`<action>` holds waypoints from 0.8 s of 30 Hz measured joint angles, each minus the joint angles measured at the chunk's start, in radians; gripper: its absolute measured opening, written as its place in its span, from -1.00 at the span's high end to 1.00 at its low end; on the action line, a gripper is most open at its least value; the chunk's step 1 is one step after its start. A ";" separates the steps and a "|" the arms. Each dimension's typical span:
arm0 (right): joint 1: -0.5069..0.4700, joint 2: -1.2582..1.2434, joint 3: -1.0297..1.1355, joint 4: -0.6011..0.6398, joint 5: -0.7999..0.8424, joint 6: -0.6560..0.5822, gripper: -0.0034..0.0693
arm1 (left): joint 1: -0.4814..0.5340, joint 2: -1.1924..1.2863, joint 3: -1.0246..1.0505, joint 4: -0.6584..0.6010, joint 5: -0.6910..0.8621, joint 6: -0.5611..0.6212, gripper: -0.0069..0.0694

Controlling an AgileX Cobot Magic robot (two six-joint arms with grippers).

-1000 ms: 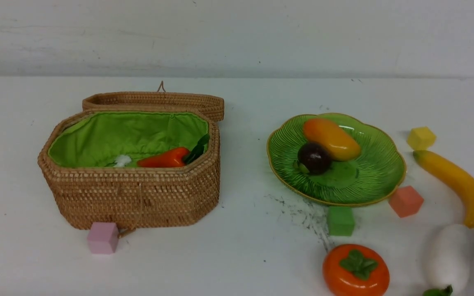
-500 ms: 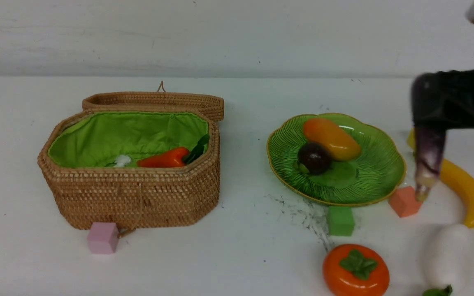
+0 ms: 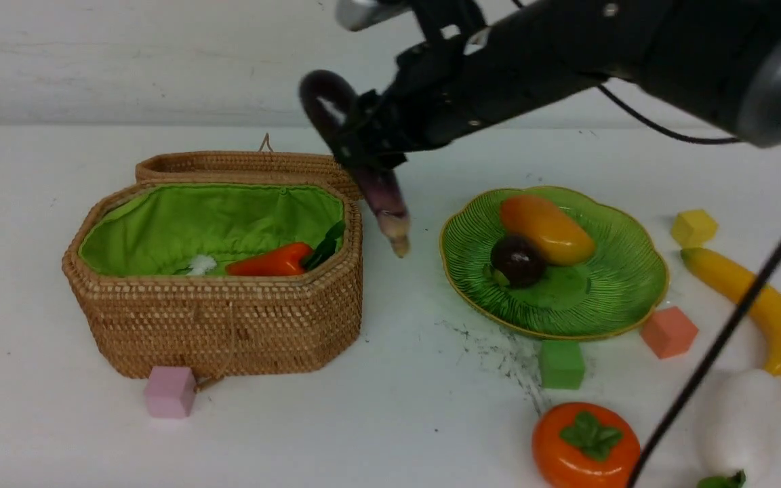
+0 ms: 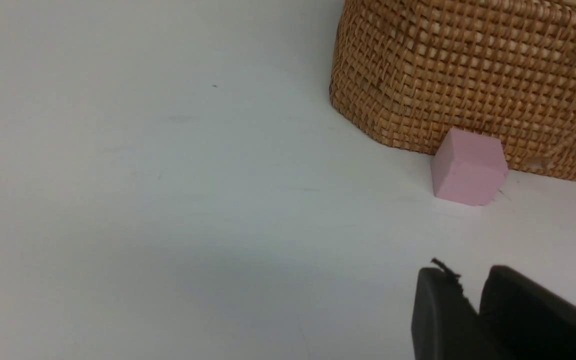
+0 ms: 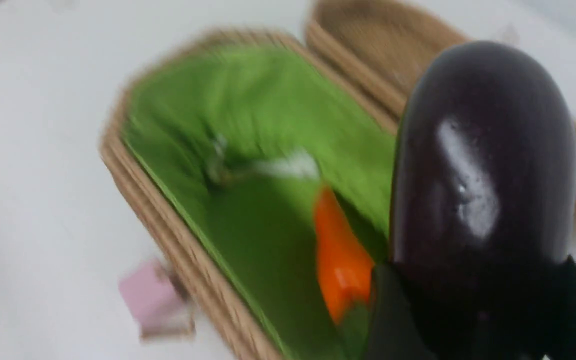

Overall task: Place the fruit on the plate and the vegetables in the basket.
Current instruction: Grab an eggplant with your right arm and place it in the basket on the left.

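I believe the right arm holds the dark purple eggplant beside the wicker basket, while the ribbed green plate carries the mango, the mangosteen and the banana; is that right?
Not quite: the front view shows the long yellow banana lying on the white table, right of the ribbed green plate, which carries only the orange-yellow oval mango and the round dark purple mangosteen. The rest stands.

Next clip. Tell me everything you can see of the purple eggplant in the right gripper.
The eggplant is a long, curved, glossy toy, dark purple at its thick rounded end, fading through lilac to a pale tan tip. The right gripper clamps its middle; nothing else touches it. It hangs in the air, tilted, tip down, just outside the right rim of the basket, between basket and plate.
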 joint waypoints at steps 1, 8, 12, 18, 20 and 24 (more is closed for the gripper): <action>0.011 0.014 -0.016 0.009 -0.009 -0.017 -0.18 | 0.000 0.000 0.000 0.000 0.000 0.000 0.49; 0.121 0.243 -0.207 0.177 -0.218 -0.416 -0.18 | 0.000 0.000 0.000 0.000 0.000 0.000 0.47; 0.142 0.345 -0.249 0.295 -0.240 -0.572 -0.18 | 0.000 0.000 0.000 0.000 0.000 0.000 0.47; 0.142 0.403 -0.255 0.399 -0.241 -0.603 -0.18 | 0.000 0.000 0.000 0.000 0.000 0.000 0.45; 0.142 0.404 -0.256 0.410 -0.245 -0.603 -0.18 | 0.000 0.000 0.000 0.000 0.000 0.000 0.44; 0.142 0.403 -0.265 0.411 -0.243 -0.600 -0.20 | 0.000 0.000 0.000 0.000 0.000 0.000 0.43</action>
